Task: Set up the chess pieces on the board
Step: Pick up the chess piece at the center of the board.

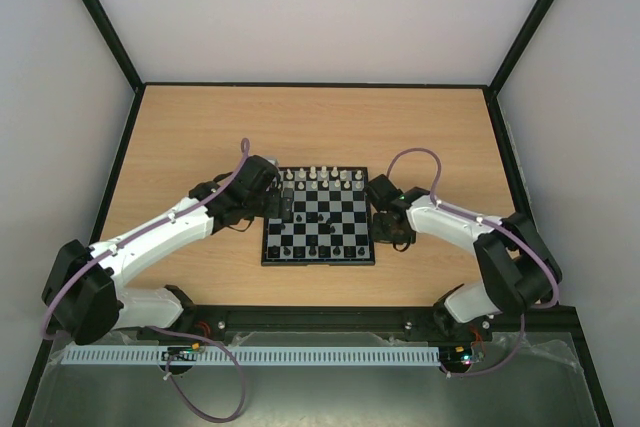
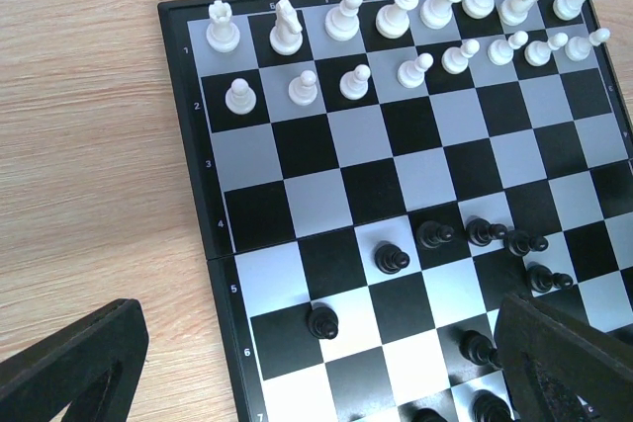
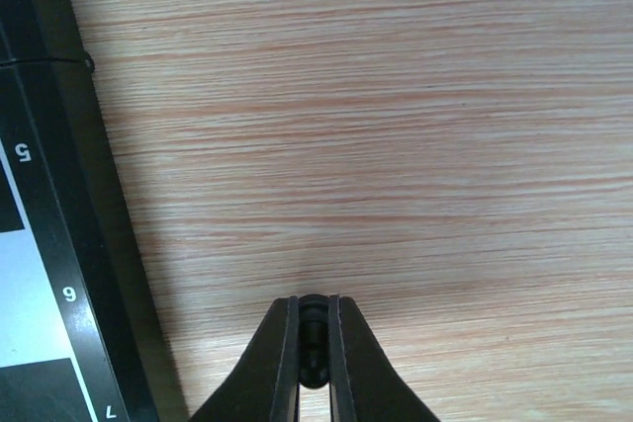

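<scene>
Lengthwise in right gripper (image 3: 314, 308), black piece (image 3: 314, 343)

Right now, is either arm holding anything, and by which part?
The right gripper has its jaws shut on a black chess piece, pinched across its sides; which piece cannot be told. The left gripper is open, empty.

Wood-grain table (image 1: 200, 137), pale, seemingly plain walls (image 1: 300, 7)
</scene>
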Action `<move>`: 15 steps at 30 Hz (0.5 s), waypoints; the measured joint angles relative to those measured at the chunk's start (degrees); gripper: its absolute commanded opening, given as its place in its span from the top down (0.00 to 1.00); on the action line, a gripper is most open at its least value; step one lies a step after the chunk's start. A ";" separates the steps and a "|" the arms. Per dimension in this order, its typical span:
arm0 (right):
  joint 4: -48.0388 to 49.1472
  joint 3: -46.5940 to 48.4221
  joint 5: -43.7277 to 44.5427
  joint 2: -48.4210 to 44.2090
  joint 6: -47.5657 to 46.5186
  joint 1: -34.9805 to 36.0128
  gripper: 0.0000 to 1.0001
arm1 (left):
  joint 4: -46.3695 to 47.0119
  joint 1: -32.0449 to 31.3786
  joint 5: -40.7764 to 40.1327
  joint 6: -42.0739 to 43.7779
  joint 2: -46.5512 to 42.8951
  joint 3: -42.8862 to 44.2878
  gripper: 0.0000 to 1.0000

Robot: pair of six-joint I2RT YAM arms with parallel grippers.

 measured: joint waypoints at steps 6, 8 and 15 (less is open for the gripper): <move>-0.35 0.13 0.22 -0.81 -0.04 -0.02 0.99 | 0.00 0.00 0.00 0.00 0.00 0.00 0.00; -0.92 0.81 0.17 -1.77 -0.24 0.00 0.99 | 0.00 0.07 0.00 0.00 0.00 0.00 0.00; -3.80 6.71 0.35 -5.33 -1.53 1.53 0.97 | 0.02 0.20 0.00 -0.02 0.00 0.00 0.00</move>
